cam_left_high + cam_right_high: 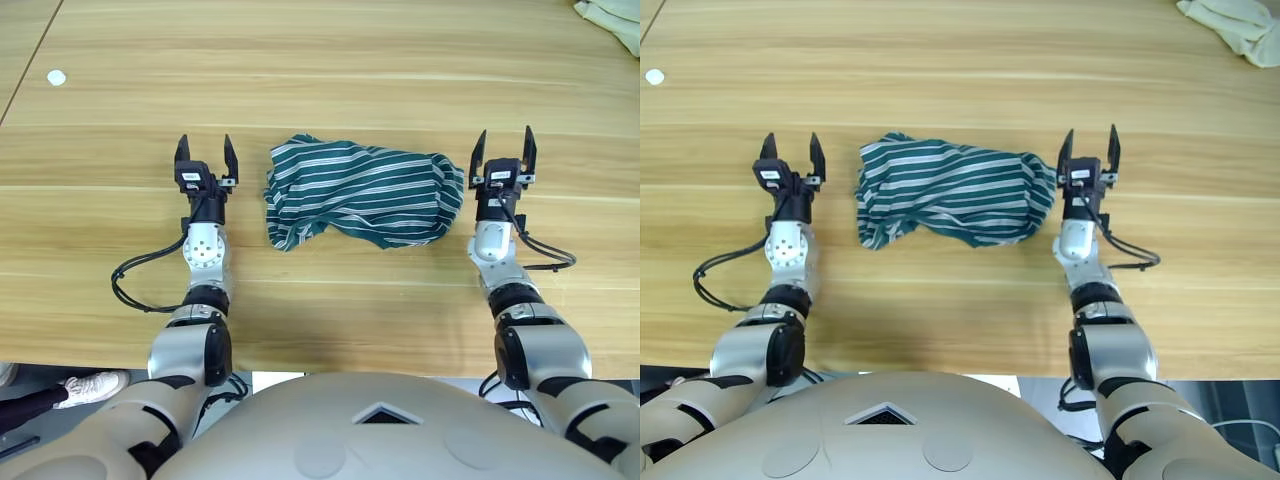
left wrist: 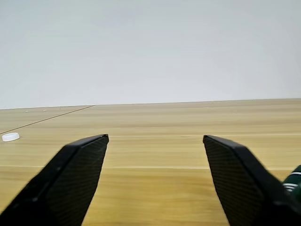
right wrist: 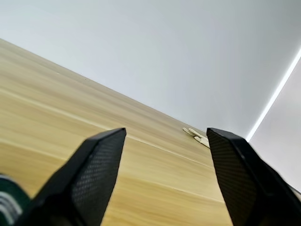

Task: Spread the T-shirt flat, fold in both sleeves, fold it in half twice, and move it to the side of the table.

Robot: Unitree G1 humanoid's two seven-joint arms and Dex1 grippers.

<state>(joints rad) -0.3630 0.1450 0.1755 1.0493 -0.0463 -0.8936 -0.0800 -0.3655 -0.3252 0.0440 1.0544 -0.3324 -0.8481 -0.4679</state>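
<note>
T-shirt (image 1: 362, 193) lies bunched, long axis left-right.

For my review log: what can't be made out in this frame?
T-shirt, head views: bunched up, its own folds hide sleeves and collar.
Pale cloth, far right corner: cut off by the picture edge, so unidentifiable.
Small white disc, far left: too small to identify.
</note>
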